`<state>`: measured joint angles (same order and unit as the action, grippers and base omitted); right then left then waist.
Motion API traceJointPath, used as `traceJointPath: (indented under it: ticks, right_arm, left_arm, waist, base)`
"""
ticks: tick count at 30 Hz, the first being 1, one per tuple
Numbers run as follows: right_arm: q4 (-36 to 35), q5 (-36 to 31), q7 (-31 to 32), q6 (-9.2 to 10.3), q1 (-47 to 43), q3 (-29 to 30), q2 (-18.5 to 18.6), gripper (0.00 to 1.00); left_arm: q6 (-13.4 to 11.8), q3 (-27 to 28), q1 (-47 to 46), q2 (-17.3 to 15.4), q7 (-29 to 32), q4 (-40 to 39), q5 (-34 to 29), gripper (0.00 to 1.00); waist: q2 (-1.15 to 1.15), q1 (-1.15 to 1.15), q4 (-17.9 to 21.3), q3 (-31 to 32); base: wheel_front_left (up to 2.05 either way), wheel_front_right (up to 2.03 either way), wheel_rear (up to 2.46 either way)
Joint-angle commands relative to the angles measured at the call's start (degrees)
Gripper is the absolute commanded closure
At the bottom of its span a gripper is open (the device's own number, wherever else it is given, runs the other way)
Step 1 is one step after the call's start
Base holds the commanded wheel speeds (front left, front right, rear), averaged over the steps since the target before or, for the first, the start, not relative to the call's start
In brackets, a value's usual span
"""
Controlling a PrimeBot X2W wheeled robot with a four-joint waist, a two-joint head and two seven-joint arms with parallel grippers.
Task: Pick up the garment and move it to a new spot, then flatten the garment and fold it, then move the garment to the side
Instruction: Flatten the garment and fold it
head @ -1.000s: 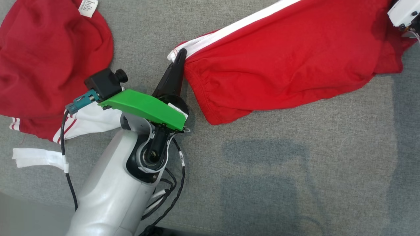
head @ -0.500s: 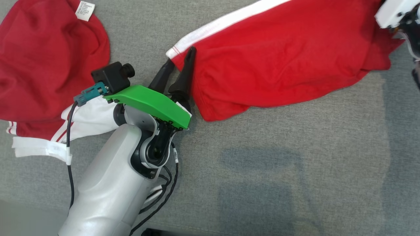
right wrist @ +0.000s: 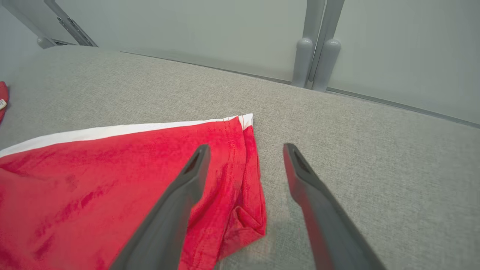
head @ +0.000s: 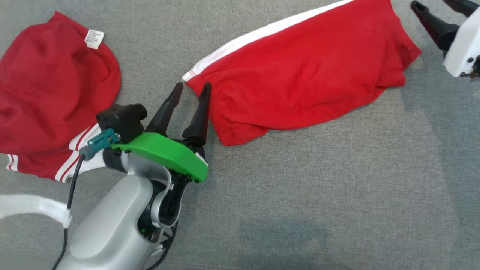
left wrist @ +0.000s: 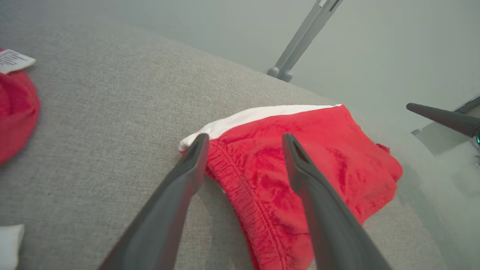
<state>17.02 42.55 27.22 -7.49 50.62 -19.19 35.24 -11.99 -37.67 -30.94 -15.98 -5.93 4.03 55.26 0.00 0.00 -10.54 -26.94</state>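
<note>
The red garment [head: 300, 78], shorts with a white side stripe, lies spread on the grey cloth surface [head: 318, 195]. My left gripper [head: 192, 87] stands open just off its elastic waistband corner, one finger beside the hem. In the left wrist view the left gripper [left wrist: 244, 138] is open above the waistband of the garment [left wrist: 300, 168]. My right gripper [head: 429, 3] is open at the upper right, off the garment's other end. In the right wrist view the right gripper [right wrist: 246, 148] is open over the hem corner of the garment [right wrist: 112, 176].
A second, darker red garment [head: 52, 90] with a white label [head: 93, 38] lies bunched at the left, white striped trim under my left wrist. A white strip [head: 30, 205] lies at the lower left. Grey metal legs [right wrist: 315, 60] stand past the surface's far edge.
Both grippers have let go of the garment and drawn back from its ends. The left one went from shut on the waistband corner to open. The garment now lies flat. The head view shifted.
</note>
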Motion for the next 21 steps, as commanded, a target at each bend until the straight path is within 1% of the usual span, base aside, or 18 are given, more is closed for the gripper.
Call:
traceJointPath:
  ticks: [1, 4, 6, 9, 14, 17, 21]
  right_arm:
    - [-0.26, -0.57, 0.19, 0.00, -0.87, 0.79, 0.45, 0.00]
    - [0.51, -2.28, 0.82, -0.01, -2.76, 1.90, 0.25, 0.00]
    - [1.57, -3.94, 0.98, -0.01, -3.32, 2.66, 0.59, 0.00]
    - [3.65, -6.30, 0.73, 0.00, -3.57, 3.53, 0.17, 0.00]
    - [7.78, -10.17, -0.32, 0.01, -3.04, 4.90, -0.37, 0.00]
    - [10.78, -12.06, -0.70, 0.00, -2.82, 6.14, -0.38, 0.00]
    - [14.37, -13.91, -0.98, 0.00, -3.32, 7.91, -0.69, 0.00]
  left_arm:
    - [-0.90, -0.32, 0.48, -1.27, -0.77, -1.14, -2.10, 0.00]
    - [-4.13, -1.30, 1.23, -3.84, -4.22, -3.51, -8.50, 0.00]
    - [-6.24, -1.69, 1.49, -4.62, -6.00, -4.92, -11.93, 0.00]
    - [-8.08, -1.36, 2.63, -5.55, -7.43, -6.09, -14.84, 0.00]
    - [-9.44, 0.09, 5.02, -5.18, -8.72, -7.08, -16.48, 0.00]
    - [-9.48, 1.10, 6.36, -4.57, -8.93, -7.30, -16.75, 0.00]
    - [-8.80, 2.71, 8.06, -3.81, -9.19, -7.36, -16.30, 0.00]
  waist:
    - [0.00, 0.00, -0.07, 1.26]
    - [0.00, 0.00, -1.59, 1.51]
    - [0.00, 0.00, -3.03, 1.39]
    - [0.00, 0.00, -5.28, 0.89]
    - [0.00, 0.00, -9.00, 0.09]
    - [0.00, 0.00, -10.73, -0.33]
    - [0.00, 0.00, -12.02, -0.57]
  base:
    - [0.00, 0.00, 0.00]
    - [0.00, 0.00, 0.00]
    - [0.00, 0.00, 0.00]
    - [0.00, 0.00, 0.00]
    - [0.00, 0.00, 0.00]
    - [0.00, 0.00, 0.00]
    - [0.00, 0.00, 0.00]
